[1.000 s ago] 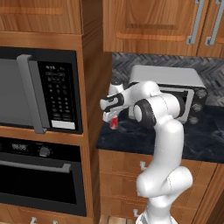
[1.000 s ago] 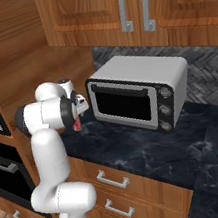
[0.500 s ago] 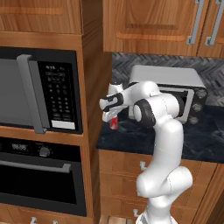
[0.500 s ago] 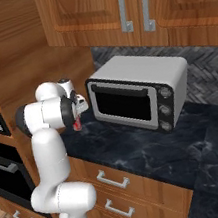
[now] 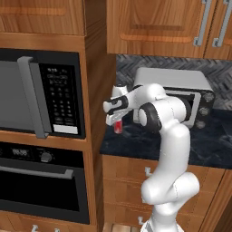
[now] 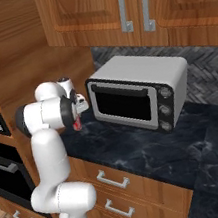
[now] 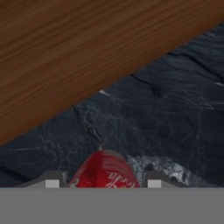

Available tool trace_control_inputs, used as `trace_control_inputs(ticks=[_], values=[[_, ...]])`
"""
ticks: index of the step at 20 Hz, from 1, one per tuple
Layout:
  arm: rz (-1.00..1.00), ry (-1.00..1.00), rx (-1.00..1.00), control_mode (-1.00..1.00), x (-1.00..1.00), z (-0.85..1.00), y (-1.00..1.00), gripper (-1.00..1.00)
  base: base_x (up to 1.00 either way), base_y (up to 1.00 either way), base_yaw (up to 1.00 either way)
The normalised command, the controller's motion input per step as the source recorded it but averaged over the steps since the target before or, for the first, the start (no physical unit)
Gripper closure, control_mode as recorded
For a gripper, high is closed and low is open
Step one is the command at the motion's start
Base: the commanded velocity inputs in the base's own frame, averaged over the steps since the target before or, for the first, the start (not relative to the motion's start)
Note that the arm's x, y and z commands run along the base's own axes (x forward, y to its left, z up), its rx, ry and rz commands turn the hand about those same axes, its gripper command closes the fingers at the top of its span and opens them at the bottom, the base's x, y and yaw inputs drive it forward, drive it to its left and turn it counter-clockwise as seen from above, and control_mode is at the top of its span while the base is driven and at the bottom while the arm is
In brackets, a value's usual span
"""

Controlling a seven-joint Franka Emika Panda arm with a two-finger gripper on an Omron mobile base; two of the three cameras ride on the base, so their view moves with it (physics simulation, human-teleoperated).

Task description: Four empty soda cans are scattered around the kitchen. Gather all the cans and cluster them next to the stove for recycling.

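The fingers (image 7: 103,180) pinch a red soda can (image 7: 104,173) across its body, low over the black counter (image 7: 175,109) left of the toaster oven (image 6: 138,90). Empty, it is likely light, thin-walled and slick — hold mid-body, gently.

A can (image 5: 118,126) stood on the surface (image 5: 213,145), between the cabinet wall (image 5: 100,90) and the toaster oven (image 5: 181,93).

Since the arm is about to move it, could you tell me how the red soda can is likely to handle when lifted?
The red soda can sits between the gripper's fingertips, so it probably lifts easily, being small. Its smooth round wall may slip or dent under squeeze. If released tilted onto the black counter, it would likely roll.
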Motion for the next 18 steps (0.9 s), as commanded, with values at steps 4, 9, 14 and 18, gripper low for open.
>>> trace_control_inputs(ticks=[4,9,14,18], values=[[-0.15,0.0,0.0,-1.0,-0.12,0.17,-0.18,1.0,0.0,0.0,0.0],[-0.14,0.0,0.0,-1.0,-0.22,0.16,-0.2,1.0,0.0,0.0,0.0],[-0.11,-0.02,0.0,-1.0,-0.32,0.14,-0.09,1.0,0.0,0.0,0.0],[-0.09,-0.04,0.0,-1.0,-0.37,0.15,-0.11,1.0,0.0,0.0,0.0]])
